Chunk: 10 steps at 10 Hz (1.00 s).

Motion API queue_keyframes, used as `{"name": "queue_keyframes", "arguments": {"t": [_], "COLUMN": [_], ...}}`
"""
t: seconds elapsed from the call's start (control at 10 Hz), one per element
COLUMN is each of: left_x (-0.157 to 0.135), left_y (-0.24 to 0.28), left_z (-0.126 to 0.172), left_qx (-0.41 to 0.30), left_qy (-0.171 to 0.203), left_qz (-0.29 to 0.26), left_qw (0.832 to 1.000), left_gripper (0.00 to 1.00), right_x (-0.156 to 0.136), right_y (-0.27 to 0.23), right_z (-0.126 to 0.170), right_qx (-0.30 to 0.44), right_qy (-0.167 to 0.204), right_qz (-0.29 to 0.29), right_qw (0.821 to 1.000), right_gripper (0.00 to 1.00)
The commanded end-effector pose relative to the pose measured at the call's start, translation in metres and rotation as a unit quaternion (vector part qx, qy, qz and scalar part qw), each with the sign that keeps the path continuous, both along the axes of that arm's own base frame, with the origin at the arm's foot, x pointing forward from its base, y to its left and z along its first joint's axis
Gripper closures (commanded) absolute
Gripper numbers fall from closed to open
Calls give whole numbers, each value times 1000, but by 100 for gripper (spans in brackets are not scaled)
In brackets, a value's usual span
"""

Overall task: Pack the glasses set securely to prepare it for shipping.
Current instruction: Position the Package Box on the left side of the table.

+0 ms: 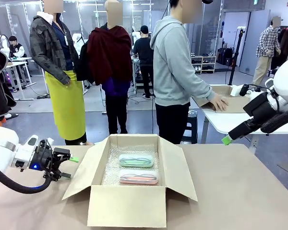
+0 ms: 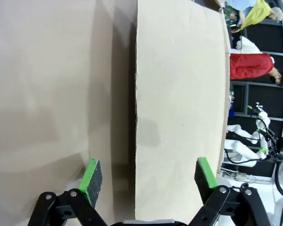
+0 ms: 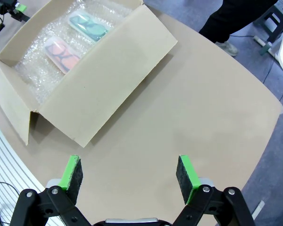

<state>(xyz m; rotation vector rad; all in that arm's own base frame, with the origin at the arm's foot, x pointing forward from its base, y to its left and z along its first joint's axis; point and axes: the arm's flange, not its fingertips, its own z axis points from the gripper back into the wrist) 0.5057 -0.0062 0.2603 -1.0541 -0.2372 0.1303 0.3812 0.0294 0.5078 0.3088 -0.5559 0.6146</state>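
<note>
Glasses cases (image 1: pixel 136 167), two, lie in one cardboard box (image 1: pixel 129 203); both tools (image 1: pixel 67 166) (image 3: pixel 129 172) spread, empty.

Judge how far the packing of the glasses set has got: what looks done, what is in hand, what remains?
Done: the mint-green case and pink case lie on bubble wrap inside the cardboard box. In hand: nothing; the left gripper and right gripper are open. Left: all four flaps stand open, so closing remains.

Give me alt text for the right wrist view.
An open cardboard box sits on a table, holding a mint case and a pink case on bubble wrap. The right gripper hangs open above the table.
</note>
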Motion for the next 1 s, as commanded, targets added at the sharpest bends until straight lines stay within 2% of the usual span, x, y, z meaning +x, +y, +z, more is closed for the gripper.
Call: {"name": "queue_keyframes", "arguments": {"t": [0.0, 0.6, 0.7, 0.8, 0.9], "left_x": [2, -1, -1, -1, -2], "left_y": [-4, -17, -16, -12, -6], "left_z": [-11, -21, -21, -20, -20], "left_qx": [-43, -118, -125, -141, -151], "left_qy": [-7, 27, 30, 32, 29], "left_qz": [-15, -37, -36, -35, -32], "left_qw": [999, 992, 991, 989, 988], "left_gripper": [0, 0, 56, 59, 100], "right_x": [0, 0, 0, 0, 0], "right_y": [1, 1, 1, 1, 1], "right_z": [1, 1, 1, 1, 1], "right_qx": [-2, -2, -2, -2, -2], "right_qy": [2, 2, 2, 2, 2], "right_qz": [-2, -2, -2, -2, -2], "right_qw": [1000, 1000, 1000, 1000, 1000], "right_gripper": [0, 0, 0, 0, 0]}}
